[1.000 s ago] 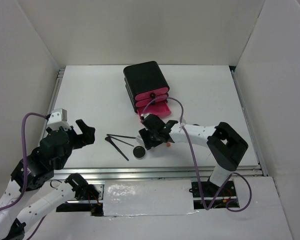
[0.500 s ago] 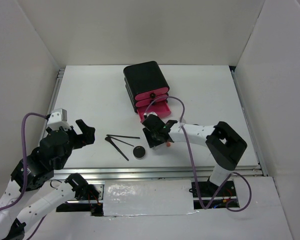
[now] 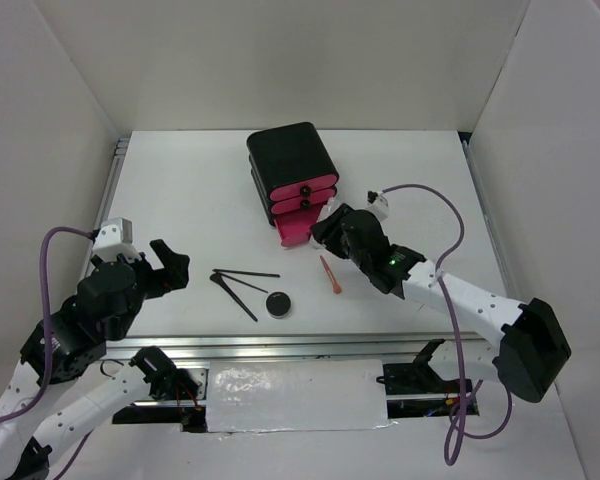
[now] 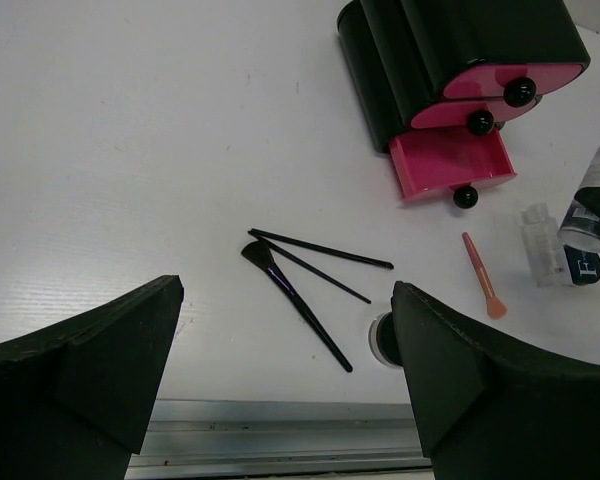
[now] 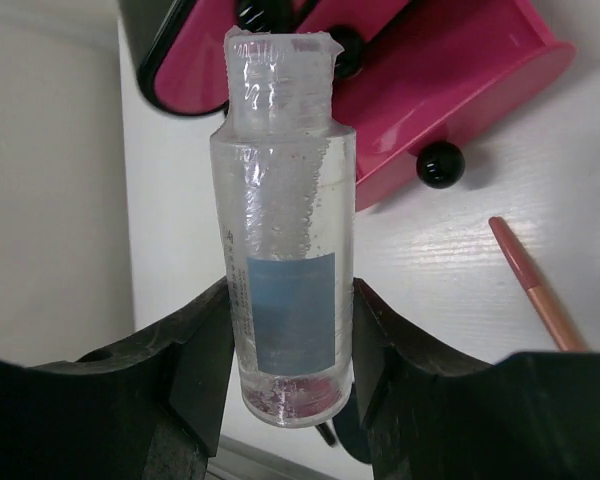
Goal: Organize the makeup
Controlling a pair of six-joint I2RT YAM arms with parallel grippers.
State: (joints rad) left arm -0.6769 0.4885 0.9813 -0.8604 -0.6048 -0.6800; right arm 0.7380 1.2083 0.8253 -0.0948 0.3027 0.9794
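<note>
Left gripper [image 3: 168, 265], near edge, fingers apart and empty; brushes [image 3: 242, 282], compact [image 3: 278, 304] and orange-pink stick [image 3: 330, 274] lie loose mid-table [image 3: 180, 200]. Beyond, the right gripper [image 5: 288, 345] clamps the small clear bottle [image 5: 285, 220] just beside the open pink drawer [image 5: 450, 90]. This appears to be the stowing step, next requiring centring above the drawer before release.

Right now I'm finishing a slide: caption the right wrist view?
Right end effector grips a small clear bottle near the open pink drawer; an orange-pink stick lies nearby.

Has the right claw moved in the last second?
Yes. The right claw, holding the clear bottle, went from beside the round compact toward the open pink drawer.
</note>
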